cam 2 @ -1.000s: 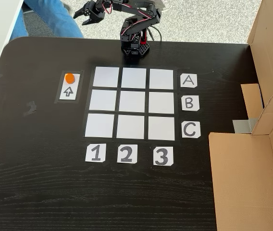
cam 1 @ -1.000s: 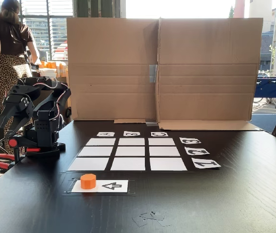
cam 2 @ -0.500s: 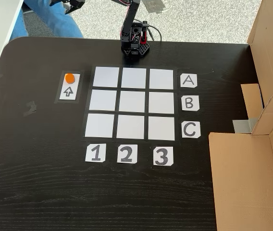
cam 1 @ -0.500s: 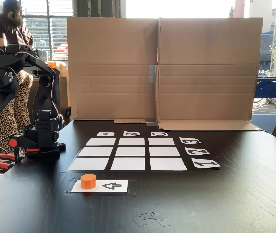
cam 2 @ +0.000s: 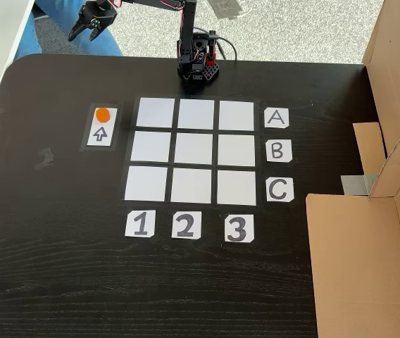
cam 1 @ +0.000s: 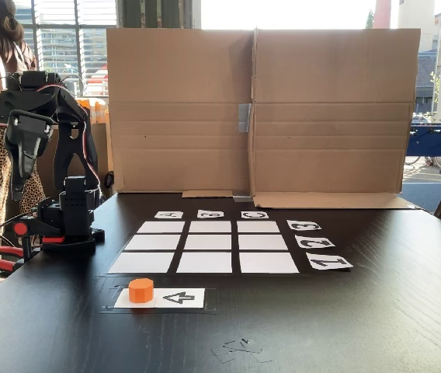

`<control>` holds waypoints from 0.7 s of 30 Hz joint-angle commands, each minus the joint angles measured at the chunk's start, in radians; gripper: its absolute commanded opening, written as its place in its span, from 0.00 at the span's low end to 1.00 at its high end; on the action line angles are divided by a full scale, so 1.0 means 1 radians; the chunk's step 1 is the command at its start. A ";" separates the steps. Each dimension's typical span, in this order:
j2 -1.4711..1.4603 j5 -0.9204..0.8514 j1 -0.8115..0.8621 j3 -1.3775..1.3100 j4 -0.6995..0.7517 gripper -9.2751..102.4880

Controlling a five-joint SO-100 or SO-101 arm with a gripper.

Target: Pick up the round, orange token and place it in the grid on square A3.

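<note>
Orange token (cam 2: 101, 113): sat on the white arrow card (cam 2: 100, 134), just left of the grid (cam 2: 194, 151) in the top-down fixed view; untouched, flat side up.
Gripper (cam 2: 85, 28): raised off the counter (cam 2: 59, 267), out past its far edge in that view; fingers looked well apart, nothing between them. In the low fixed view it pointed down beside the arm base (cam 1: 67, 225), gripper (cam 1: 15, 186).
Target, square A3 (cam 2: 236, 115): corner cell level with the A label (cam 2: 276, 118) and above the 3 label (cam 2: 239, 228); empty.
Stage: judged as reach toward the token, grasp not yet made.
Risk 1: token was short and small; fingers closing off-centre could nudge it off the card or pinch only the edge, so it slips on lift.
Risk 2: A3 lay across the grid from the token, near the base; a long swing with a weak grip could drop it early.
Risk 3: nine identical white cells; reading labels from the wrong side would land it in the wrong corner.
Cardboard wall (cam 1: 259, 109): well apart, no clash expected.
</note>
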 commanded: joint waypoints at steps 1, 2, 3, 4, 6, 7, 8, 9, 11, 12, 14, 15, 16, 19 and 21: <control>-0.026 -0.058 -0.044 -0.061 0.015 0.37; -0.038 -0.067 -0.055 -0.072 0.017 0.37; -0.052 -0.074 -0.066 -0.087 0.021 0.37; -0.067 -0.081 -0.075 -0.103 0.026 0.38; -0.097 -0.098 -0.098 -0.121 0.028 0.38; -0.110 -0.104 -0.110 -0.127 0.028 0.39; -0.124 -0.112 -0.123 -0.132 0.029 0.39; -0.138 -0.117 -0.135 -0.133 0.029 0.39; -0.164 -0.127 -0.158 -0.135 0.029 0.39; -0.176 -0.135 -0.170 -0.135 0.029 0.39; -0.204 -0.135 -0.192 -0.135 0.026 0.40; -0.216 -0.135 -0.201 -0.135 0.025 0.40; -0.232 -0.135 -0.212 -0.135 0.025 0.40; -0.268 -0.135 -0.239 -0.135 0.018 0.40; -0.290 -0.135 -0.255 -0.135 0.018 0.40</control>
